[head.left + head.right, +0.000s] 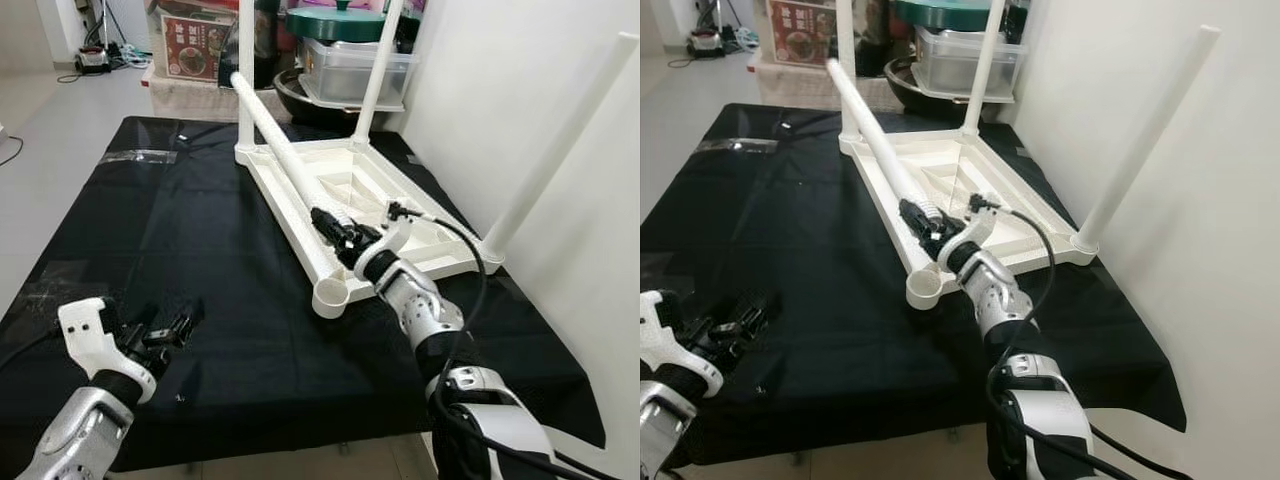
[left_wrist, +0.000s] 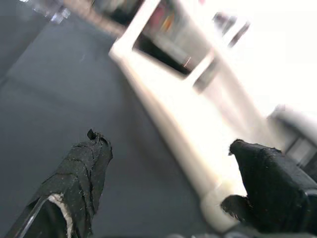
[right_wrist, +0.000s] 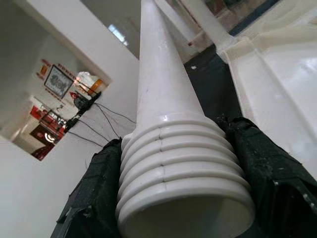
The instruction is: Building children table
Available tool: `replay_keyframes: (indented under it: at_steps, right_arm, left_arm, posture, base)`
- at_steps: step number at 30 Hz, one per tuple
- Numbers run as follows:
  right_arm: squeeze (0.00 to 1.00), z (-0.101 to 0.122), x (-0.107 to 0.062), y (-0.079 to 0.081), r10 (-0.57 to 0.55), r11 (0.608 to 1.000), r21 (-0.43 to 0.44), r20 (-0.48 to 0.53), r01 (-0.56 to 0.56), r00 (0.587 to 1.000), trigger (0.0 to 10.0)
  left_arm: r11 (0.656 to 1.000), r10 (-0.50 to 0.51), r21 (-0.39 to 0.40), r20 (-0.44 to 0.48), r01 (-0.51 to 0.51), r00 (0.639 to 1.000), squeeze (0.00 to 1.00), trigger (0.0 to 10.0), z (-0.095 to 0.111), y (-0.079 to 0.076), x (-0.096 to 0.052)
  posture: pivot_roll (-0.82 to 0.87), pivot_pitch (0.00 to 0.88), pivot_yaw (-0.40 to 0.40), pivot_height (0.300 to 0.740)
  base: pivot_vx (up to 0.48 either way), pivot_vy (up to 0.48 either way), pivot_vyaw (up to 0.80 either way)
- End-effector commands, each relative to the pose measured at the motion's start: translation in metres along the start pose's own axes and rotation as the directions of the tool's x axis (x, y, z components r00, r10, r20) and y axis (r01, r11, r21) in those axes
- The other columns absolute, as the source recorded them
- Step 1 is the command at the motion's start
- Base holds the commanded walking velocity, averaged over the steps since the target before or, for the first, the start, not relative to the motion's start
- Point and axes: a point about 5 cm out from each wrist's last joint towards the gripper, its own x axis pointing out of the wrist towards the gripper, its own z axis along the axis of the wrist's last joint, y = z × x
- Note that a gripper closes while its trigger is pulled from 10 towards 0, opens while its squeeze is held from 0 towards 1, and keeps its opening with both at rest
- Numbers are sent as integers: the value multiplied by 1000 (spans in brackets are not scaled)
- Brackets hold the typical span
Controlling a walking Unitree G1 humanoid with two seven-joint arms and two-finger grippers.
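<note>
A white children's table (image 1: 440,250) lies upside down on a black cloth (image 1: 180,220). Three white legs stand in its corners, among them the near right leg (image 1: 560,140) leaning toward the wall. Its near left corner socket (image 1: 331,296) is an open ring. My right gripper (image 1: 335,228) is shut on the ribbed end of a loose white leg (image 1: 275,140), which slants up and away over the table's left rail. In the right wrist view the black fingers (image 3: 94,193) clamp both sides of that leg (image 3: 168,124). My left gripper (image 1: 170,330) hovers open over the cloth at the near left, holding nothing.
Behind the table stand a dark bowl (image 1: 300,100), a clear plastic box (image 1: 360,70) with a green lid and a printed carton (image 1: 192,45). A white wall (image 1: 520,80) runs close along the right. The cloth's front edge (image 1: 300,440) lies just before me.
</note>
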Motion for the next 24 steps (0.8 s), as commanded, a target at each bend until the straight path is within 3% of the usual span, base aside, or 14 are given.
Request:
replay_keyframes:
  at_steps: [1, 2, 4, 5, 8, 9, 11, 13, 16, 20, 21, 24]
  right_arm:
    - [0, 4, -8, -1, 63, 997, 46, 12, -64, 998, 0]
    - [0, 1, -13, 4, 133, 989, 69, -11, -132, 991, 0]
    - [0, 1, -13, 4, 133, 989, 69, -11, -132, 991, 0]
    - [0, -6, -19, 9, 209, 975, 82, -51, -204, 977, 0]
    - [0, -18, -29, 18, 331, 941, 117, -114, -319, 937, 0]
    - [0, -18, -29, 18, 331, 941, 117, -114, -319, 937, 0]
    - [0, -19, -34, 26, 396, 914, 144, -123, -378, 910, 0]
    - [0, -19, -34, 26, 396, 914, 144, -123, -378, 910, 0]
    - [0, -24, -49, 48, 558, 829, 166, -186, -534, 809, 0]
    - [0, -25, -50, 49, 557, 829, 180, -185, -529, 810, 0]
    - [0, -23, -47, 46, 532, 844, 182, -168, -505, 830, 0]
    - [0, -19, -47, 46, 529, 844, 192, -142, -501, 837, 0]
  left_arm:
    - [989, -44, -135, 58, 51, 997, 0, 10000, 4, -9, 5]
    - [968, -81, -226, 113, 105, 990, 0, 10000, 8, -16, 10]
    - [968, -81, -226, 113, 105, 990, 0, 10000, 8, -16, 10]
    - [921, -161, -326, 173, 211, 972, 0, 10000, 13, -30, 15]
    - [784, -318, -472, 253, 403, 914, 0, 10000, 15, -54, 19]
    - [784, -318, -472, 253, 403, 914, 0, 10000, 15, -54, 19]
    - [737, -359, -522, 235, 429, 903, 0, 10000, 7, -58, 20]
    - [737, -359, -522, 235, 429, 903, 0, 10000, 7, -58, 20]
    - [716, -315, -582, 222, 384, 923, 0, 10000, 0, -53, 25]
    - [715, -299, -593, 218, 370, 929, 0, 10000, 1, -51, 26]
    - [712, -298, -597, 220, 370, 929, 0, 10000, 3, -51, 25]
    - [701, -302, -606, 224, 375, 927, 0, 10000, 6, -52, 21]
  posture:
    - [99, 0, -109, 740]
    - [90, 0, -102, 740]
    - [90, 0, -102, 740]
    - [90, 0, -102, 740]
    - [83, 0, -94, 740]
    - [83, 0, -94, 740]
    - [80, 0, -91, 740]
    - [80, 0, -91, 740]
    - [76, 0, -88, 740]
    - [79, 0, -92, 740]
    - [86, 0, -94, 740]
    - [87, 0, -94, 740]
  base:
    - [0, 0, 0]
    - [0, 0, 0]
    - [0, 0, 0]
    - [0, 0, 0]
    - [0, 0, 0]
    - [0, 0, 0]
    - [0, 0, 0]
    - [0, 0, 0]
    - [0, 0, 0]
    - [0, 0, 0]
    - [0, 0, 0]
    - [0, 0, 0]
